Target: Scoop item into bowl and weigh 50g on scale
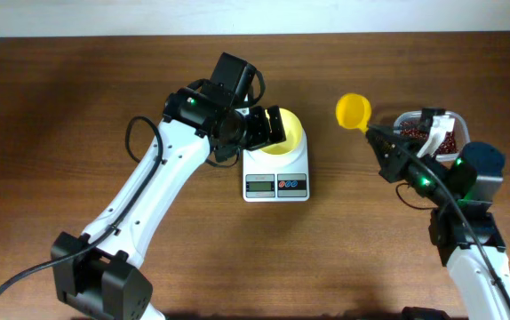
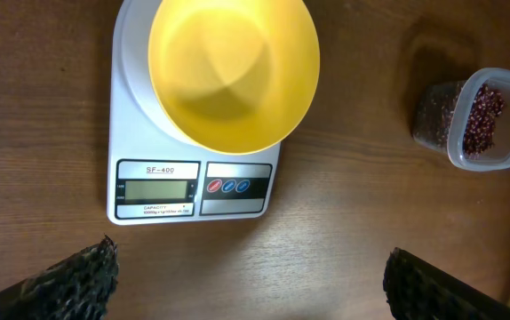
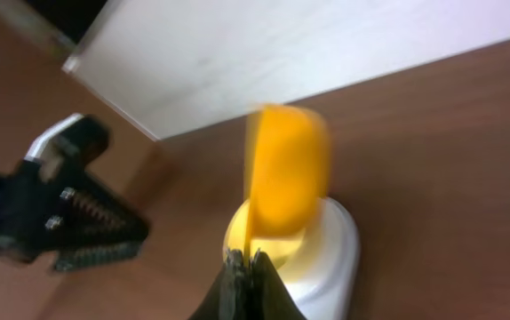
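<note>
The right tool point(image 1: 375, 135) is pinched narrow on the handle of a small yellow scoop point(image 1: 354, 110). In the right wrist view its fingers point(image 3: 235, 283) meet at the bottom edge with the handle between them, and the scoop's cup point(image 3: 286, 173) stands above them, blurred. From overhead the cup sits over the bench point(image 1: 59, 89) between the scale point(image 1: 277, 182) and a clear plastic tub point(image 1: 415, 118), closer to the tub, and its inside shows only yellow. The tub lies just beside the right arm's wrist and holds the dark red-brown beans point(image 1: 449, 142), a loose heap also seen in the left wrist view point(image 2: 482, 116) inside the tub's clear wall point(image 2: 433, 116). The left tool point(image 1: 268, 126) is spread wide and grips nothing. Its two dark fingertips point(image 2: 77, 280) sit far apart at the bottom corners of the left wrist view, with bare bench between them. From overhead it hangs at the left rim of the bowl point(image 1: 289, 135). The pale yellow bowl point(image 2: 233, 71) rests on the white scale point(image 2: 131, 107), covering most of its platform, and its inside is plain yellow with no beans. The scale's grey display point(image 2: 155, 188) faces the near edge beside red and blue buttons point(image 2: 228, 187); its digits cannot be read.
</note>
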